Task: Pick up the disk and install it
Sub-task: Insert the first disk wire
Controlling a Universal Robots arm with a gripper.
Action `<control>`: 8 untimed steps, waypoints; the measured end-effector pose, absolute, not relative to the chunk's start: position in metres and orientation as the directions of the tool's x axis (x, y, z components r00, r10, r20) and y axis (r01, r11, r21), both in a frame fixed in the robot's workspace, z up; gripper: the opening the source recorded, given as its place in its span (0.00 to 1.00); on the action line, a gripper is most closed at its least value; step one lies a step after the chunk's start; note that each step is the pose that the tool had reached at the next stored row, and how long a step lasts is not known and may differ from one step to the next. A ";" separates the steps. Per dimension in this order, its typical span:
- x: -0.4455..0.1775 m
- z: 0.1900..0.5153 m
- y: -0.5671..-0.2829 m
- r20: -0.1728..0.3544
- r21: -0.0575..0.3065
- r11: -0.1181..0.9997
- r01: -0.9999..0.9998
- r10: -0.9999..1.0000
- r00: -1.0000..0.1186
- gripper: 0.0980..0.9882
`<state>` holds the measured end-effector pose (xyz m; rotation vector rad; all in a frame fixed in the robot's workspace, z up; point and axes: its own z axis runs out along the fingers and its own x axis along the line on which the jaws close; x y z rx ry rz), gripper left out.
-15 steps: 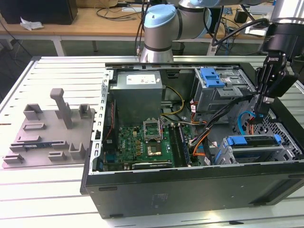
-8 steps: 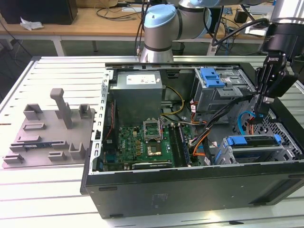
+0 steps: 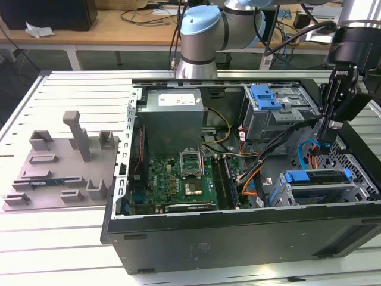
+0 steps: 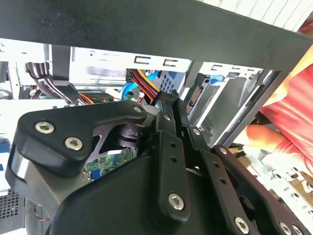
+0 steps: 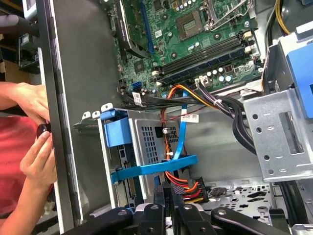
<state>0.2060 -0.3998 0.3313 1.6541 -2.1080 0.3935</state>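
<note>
The gripper [image 3: 325, 137] hangs tips-down, jaws nearly shut, seemingly on something thin; the disk [image 3: 297, 176] seems seated in the lower drive cage [image 3: 333, 193], at seven o'clock from the tips in the exterior view. Cables [image 5: 182, 182] crowd those tips — a snag could tug a connector loose — and the open case [image 3: 238, 238] also holds the motherboard [image 3: 178, 179].

The grey arm [image 3: 199, 42] with light blue caps stands at the far side and bends over to the exterior view's right. Its black wrist [image 3: 356, 50] is up high there. The pincer [image 3: 326, 131] hangs from it and points down at a slant. In both wrist views its two thin black fingers [image 5: 159, 196] [image 4: 166, 117] sit close side by side, nearly shut.
</note>
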 end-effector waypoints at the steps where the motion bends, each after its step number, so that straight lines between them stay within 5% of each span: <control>1: 0.206 0.332 -0.400 0.494 0.040 0.248 -0.968 -0.847 -0.196 0.08; 8: 0.202 0.339 -0.405 0.464 0.029 0.247 -0.969 -0.862 -0.206 0.08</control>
